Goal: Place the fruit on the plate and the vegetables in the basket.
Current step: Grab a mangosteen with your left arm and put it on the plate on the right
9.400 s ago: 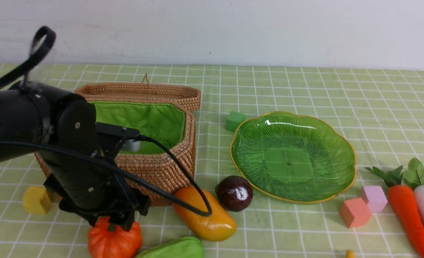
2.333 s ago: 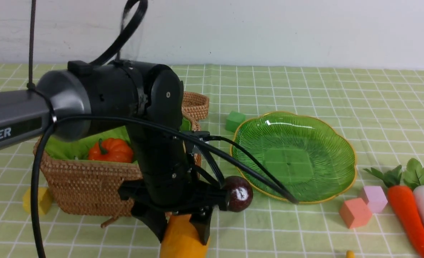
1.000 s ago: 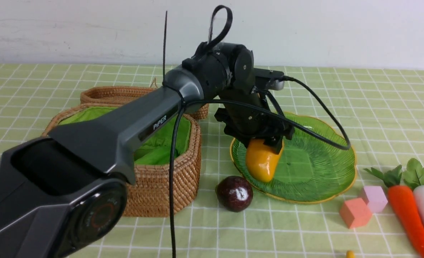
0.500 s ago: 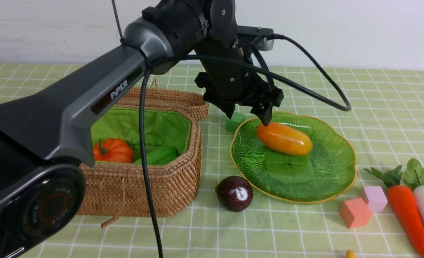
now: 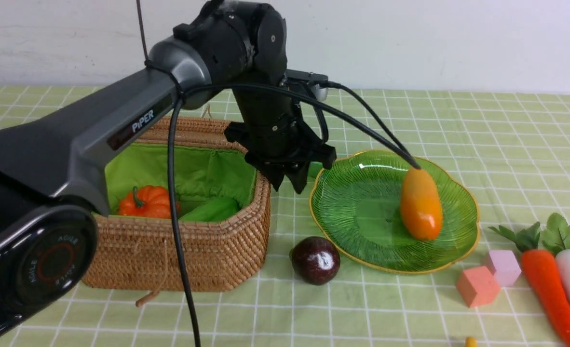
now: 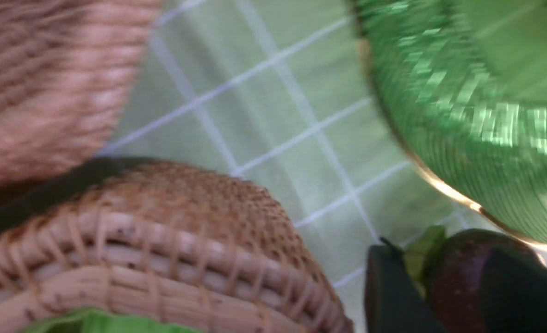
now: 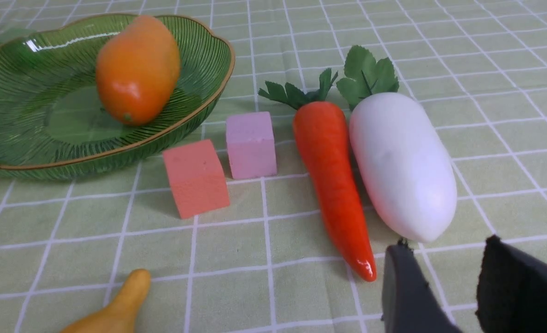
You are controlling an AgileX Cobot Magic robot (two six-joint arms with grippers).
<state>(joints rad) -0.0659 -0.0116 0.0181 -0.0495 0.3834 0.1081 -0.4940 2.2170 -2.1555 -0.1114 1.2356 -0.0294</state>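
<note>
Right gripper (image 7: 444, 249): jaws apart, empty, near the radish (image 7: 403, 166) tip. The plum (image 5: 315, 260) lies on the tabletop (image 5: 314, 313), just beside the plate (image 5: 362, 202); the mango (image 5: 420, 203) rests inside it. Left gripper (image 5: 287, 183), jaws spread and empty, hovers beyond. A glancing descent could roll the glossy plum away.

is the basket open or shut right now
Open. The basket shows its green lining, with the pumpkin and cucumber inside; its lid lies behind it.

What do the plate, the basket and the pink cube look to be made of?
The plate: likely glass or clear hard plastic; translucent green, glossy highlights, ribbed, gold rim.
The basket: woven wicker, matte coiled strands, with a green cloth lining.
The pink cube: probably foam; matte, finely grainy faces.
</note>
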